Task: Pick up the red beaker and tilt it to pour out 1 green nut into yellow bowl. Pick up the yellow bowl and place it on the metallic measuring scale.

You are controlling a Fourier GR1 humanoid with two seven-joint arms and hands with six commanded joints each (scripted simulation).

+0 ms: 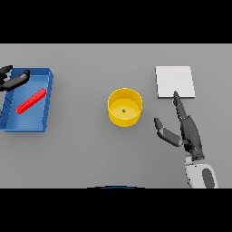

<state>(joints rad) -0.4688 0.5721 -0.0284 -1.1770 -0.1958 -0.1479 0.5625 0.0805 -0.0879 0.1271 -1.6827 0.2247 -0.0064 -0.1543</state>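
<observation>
The yellow bowl (124, 107) stands upright at the middle of the grey table (90, 154) and contains one green nut (124, 110). Left of the bowl, a blue tray (45, 111) holds the red beaker (31, 100), lying on its side. The left hand (13, 80), fingers relaxed, overlaps the tray's far left corner. Right of the bowl lies the metallic measuring scale (175, 81). The right hand (183, 129), fingers straight and thumb spread, sits in front of the scale, right of the bowl, one fingertip overlapping the scale's near edge.

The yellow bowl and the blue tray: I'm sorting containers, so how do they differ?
The yellow bowl is round, the blue tray rectangular. The bowl stands mid-table with a small green nut inside; the tray sits at the robot's left edge and holds a red beaker lying flat. The left hand is over the tray's rim; nothing touches the bowl. Both are open-topped.
</observation>
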